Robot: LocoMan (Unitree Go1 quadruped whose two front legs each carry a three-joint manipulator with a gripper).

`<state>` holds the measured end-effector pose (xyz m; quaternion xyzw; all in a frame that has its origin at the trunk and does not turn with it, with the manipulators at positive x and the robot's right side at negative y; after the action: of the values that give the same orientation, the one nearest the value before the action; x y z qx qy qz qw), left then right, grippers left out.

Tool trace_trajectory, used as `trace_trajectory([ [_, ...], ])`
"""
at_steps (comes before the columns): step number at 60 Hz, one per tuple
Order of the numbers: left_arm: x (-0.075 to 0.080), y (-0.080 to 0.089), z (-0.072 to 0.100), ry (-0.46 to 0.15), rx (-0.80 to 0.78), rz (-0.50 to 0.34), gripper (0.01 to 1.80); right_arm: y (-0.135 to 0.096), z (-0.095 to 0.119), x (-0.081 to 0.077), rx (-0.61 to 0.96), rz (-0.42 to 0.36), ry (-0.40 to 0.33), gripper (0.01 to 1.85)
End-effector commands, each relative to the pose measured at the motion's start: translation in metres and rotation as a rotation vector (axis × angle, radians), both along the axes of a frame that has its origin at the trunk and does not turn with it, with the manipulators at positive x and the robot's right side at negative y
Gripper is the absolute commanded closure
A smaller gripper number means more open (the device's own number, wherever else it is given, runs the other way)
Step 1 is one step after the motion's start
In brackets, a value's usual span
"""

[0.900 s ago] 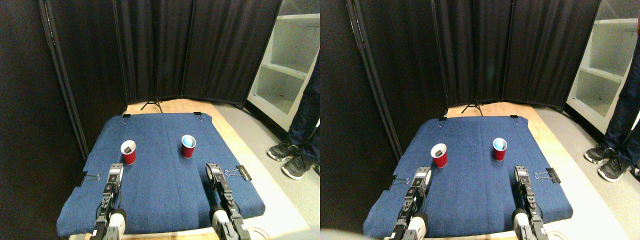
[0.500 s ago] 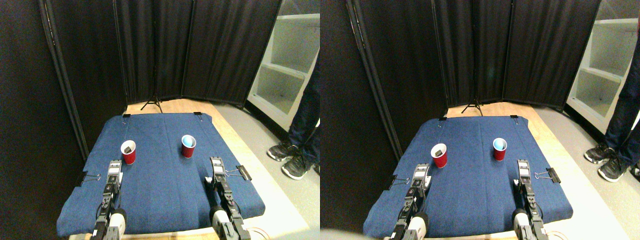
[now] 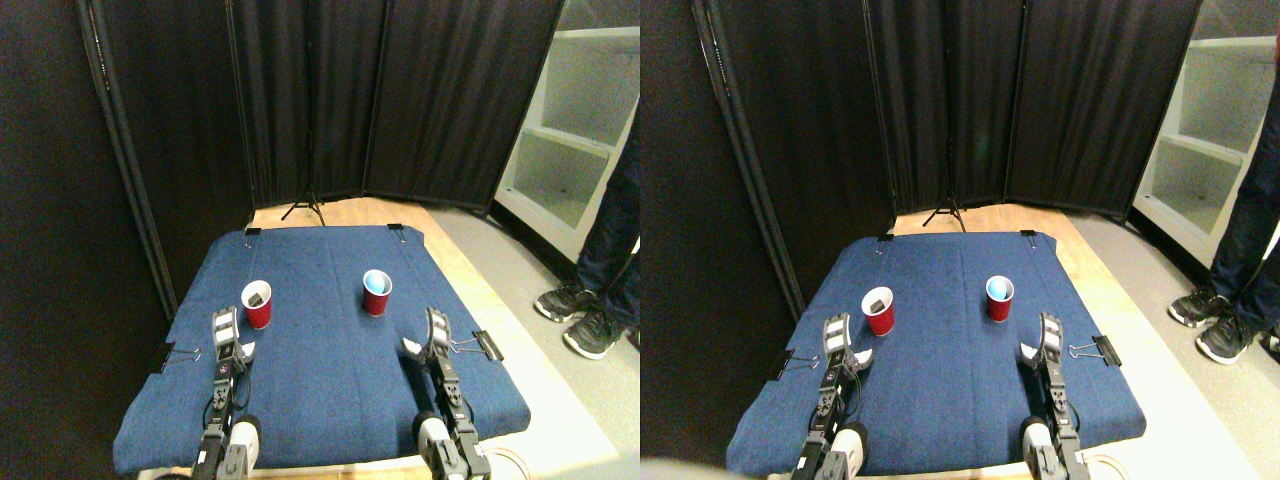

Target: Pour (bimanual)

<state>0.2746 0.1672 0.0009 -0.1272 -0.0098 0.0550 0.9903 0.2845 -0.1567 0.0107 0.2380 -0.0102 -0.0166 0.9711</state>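
Standing upright on the blue cloth (image 3: 320,400) covering the desk: left red cup (image 3: 257,304) with a dark item inside, right red cup (image 3: 376,292) with a pale blue interior, well apart from each other. Left gripper (image 3: 232,338) raised just near-left of the left red cup, jaws spread open, empty, cup beyond and to the right of the jaws, not between them. Right gripper (image 3: 425,337) raised near-right of the right red cup, jaws parted, empty, cup farther and to the left, clear of them. Binder clips (image 3: 487,345) pinning the cloth at its edges. Person's shoes (image 3: 580,318) on the floor at far right, beside white shelves (image 3: 580,130)
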Motion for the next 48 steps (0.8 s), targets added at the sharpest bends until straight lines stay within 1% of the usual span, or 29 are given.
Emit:
trace_trajectory([
  [1, 0.004, -0.002, 0.006, -0.063, -0.062, 0.001, 0.96, 0.002, 0.007, 0.007, 0.057, -0.023, -0.040, 1.15],
  [2, 0.004, -0.002, 0.006, -0.063, -0.062, 0.001, 0.96, 0.002, 0.007, 0.007, 0.057, -0.023, -0.040, 1.15],
  [4, 0.004, -0.002, 0.008, -0.076, -0.098, 0.025, 0.94, 0.002, 0.009, 0.010, 0.105, -0.042, -0.036, 1.11],
  [8, 0.005, -0.001, 0.009, -0.083, -0.130, 0.039, 0.89, 0.002, 0.010, 0.012, 0.116, -0.035, -0.040, 1.06],
  [12, 0.005, -0.001, 0.011, -0.099, -0.239, 0.069, 0.84, 0.004, 0.012, 0.014, 0.159, -0.037, -0.034, 1.01],
  [13, 0.005, -0.001, 0.012, -0.100, -0.278, 0.074, 0.84, 0.005, 0.013, 0.014, 0.184, -0.040, -0.032, 1.00],
  [15, 0.005, -0.001, 0.012, -0.100, -0.292, 0.076, 0.84, 0.006, 0.013, 0.014, 0.199, -0.038, -0.033, 1.00],
  [17, 0.005, -0.002, 0.014, -0.102, -0.324, 0.087, 0.86, 0.006, 0.013, 0.016, 0.257, -0.026, -0.038, 0.98],
  [19, 0.006, -0.002, 0.014, -0.106, -0.349, 0.095, 0.88, 0.007, 0.013, 0.017, 0.282, -0.032, -0.034, 0.95],
  [21, 0.007, -0.001, 0.014, -0.106, -0.385, 0.096, 0.90, 0.009, 0.013, 0.019, 0.354, -0.051, -0.028, 0.93],
  [22, 0.007, -0.001, 0.014, -0.106, -0.385, 0.096, 0.90, 0.009, 0.013, 0.019, 0.354, -0.051, -0.028, 0.93],
  [24, 0.009, -0.001, 0.013, -0.114, -0.423, 0.106, 0.91, 0.010, 0.012, 0.020, 0.409, -0.053, -0.023, 0.90],
  [26, 0.010, -0.001, 0.012, -0.115, -0.486, 0.127, 0.87, 0.011, 0.011, 0.022, 0.435, -0.053, -0.023, 0.87],
  [28, 0.011, -0.001, 0.012, -0.117, -0.493, 0.133, 0.86, 0.011, 0.011, 0.023, 0.439, -0.053, -0.024, 0.87],
  [29, 0.012, -0.002, 0.011, -0.121, -0.519, 0.151, 0.83, 0.012, 0.009, 0.025, 0.478, -0.055, -0.023, 0.84],
  [30, 0.012, -0.002, 0.011, -0.121, -0.519, 0.151, 0.83, 0.012, 0.009, 0.025, 0.478, -0.055, -0.023, 0.84],
  [31, 0.013, -0.002, 0.010, -0.124, -0.533, 0.169, 0.80, 0.012, 0.009, 0.026, 0.505, -0.052, -0.017, 0.82],
  [33, 0.015, -0.002, 0.008, -0.125, -0.543, 0.183, 0.79, 0.013, 0.008, 0.028, 0.504, -0.045, -0.016, 0.81],
  [40, 0.018, -0.004, 0.004, -0.113, -0.574, 0.194, 0.77, 0.015, 0.006, 0.031, 0.549, -0.024, -0.017, 0.81],
  [41, 0.019, -0.005, 0.002, -0.109, -0.592, 0.200, 0.76, 0.016, 0.005, 0.034, 0.615, -0.020, -0.015, 0.82],
  [42, 0.019, -0.005, 0.002, -0.109, -0.592, 0.200, 0.76, 0.016, 0.005, 0.034, 0.615, -0.020, -0.015, 0.82],
  [43, 0.021, -0.005, 0.000, -0.113, -0.607, 0.206, 0.77, 0.018, 0.004, 0.036, 0.706, -0.008, -0.011, 0.84],
  [46, 0.022, -0.007, 0.000, -0.114, -0.626, 0.213, 0.77, 0.019, 0.002, 0.040, 0.731, 0.007, -0.011, 0.86],
  [48, 0.024, -0.008, -0.002, -0.116, -0.649, 0.219, 0.74, 0.020, 0.001, 0.043, 0.732, 0.001, -0.009, 0.85],
])
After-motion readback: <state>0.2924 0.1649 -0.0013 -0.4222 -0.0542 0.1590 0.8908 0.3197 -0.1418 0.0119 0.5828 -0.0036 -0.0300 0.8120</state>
